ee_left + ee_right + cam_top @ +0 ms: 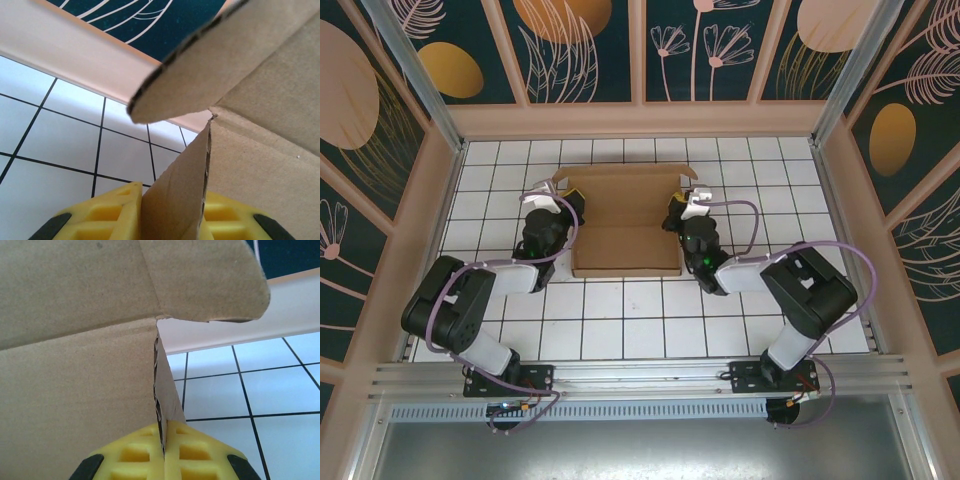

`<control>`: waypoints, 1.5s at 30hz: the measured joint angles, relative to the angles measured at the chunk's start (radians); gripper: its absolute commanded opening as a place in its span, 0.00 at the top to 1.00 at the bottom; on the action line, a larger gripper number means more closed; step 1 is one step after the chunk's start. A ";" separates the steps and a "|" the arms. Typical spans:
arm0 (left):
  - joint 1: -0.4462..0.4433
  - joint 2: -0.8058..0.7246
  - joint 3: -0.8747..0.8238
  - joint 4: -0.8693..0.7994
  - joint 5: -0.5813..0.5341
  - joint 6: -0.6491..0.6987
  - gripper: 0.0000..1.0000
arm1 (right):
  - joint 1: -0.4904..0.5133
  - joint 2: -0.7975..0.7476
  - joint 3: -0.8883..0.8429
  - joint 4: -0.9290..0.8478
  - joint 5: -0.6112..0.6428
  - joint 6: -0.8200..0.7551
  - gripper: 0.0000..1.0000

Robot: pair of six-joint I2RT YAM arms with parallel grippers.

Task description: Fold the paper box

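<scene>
From the top external camera, the paper box point(625, 225), a plain brown cardboard mailer partly raised into a shallow rectangular tray, lies on the white tiled table point(620, 320) toward the far middle, between the two black arms. The left gripper point(568, 197) sits at the box's left wall near the far corner and the right gripper point(680, 207) at its right wall, each touching the cardboard; how the jaws stand is too small to read here. In the left wrist view, the left gripper point(172, 217) has its yellow ribbed fingers point(112, 215) on either side of an upright cardboard flap of the paper box point(265, 125). A rounded tab juts out above, and a teal patterned wall panel point(150, 25) stands beyond the tiles. In the right wrist view, the right gripper point(164, 452) has its yellow fingers point(135, 455) pinched on the thin edge of an upright side flap of the paper box point(75, 390), with a rounded tab overhanging the tiles.
</scene>
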 measured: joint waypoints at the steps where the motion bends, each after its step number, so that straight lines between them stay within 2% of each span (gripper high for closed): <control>1: 0.000 0.003 0.000 0.006 -0.005 -0.005 0.74 | 0.008 0.010 0.010 0.000 0.019 0.003 1.00; 6: -0.001 0.011 -0.002 0.024 -0.017 -0.026 0.71 | 0.026 0.043 0.047 -0.007 0.084 0.021 1.00; 13: -0.009 -0.014 -0.037 0.043 -0.016 0.008 0.71 | 0.033 0.038 0.041 -0.005 0.097 -0.016 1.00; 18: -0.017 -0.042 -0.076 0.064 0.000 0.063 0.72 | 0.031 -0.001 -0.031 0.041 0.058 -0.043 1.00; 23: -0.019 -0.037 -0.141 0.165 0.018 0.073 0.77 | 0.022 -0.006 -0.124 0.188 -0.017 -0.036 1.00; 30: -0.020 -0.014 -0.233 0.333 0.027 0.042 0.78 | 0.021 0.005 -0.177 0.290 -0.068 -0.005 1.00; 45: -0.053 0.010 -0.327 0.490 0.028 0.001 0.80 | 0.046 0.008 -0.290 0.448 -0.075 0.061 1.00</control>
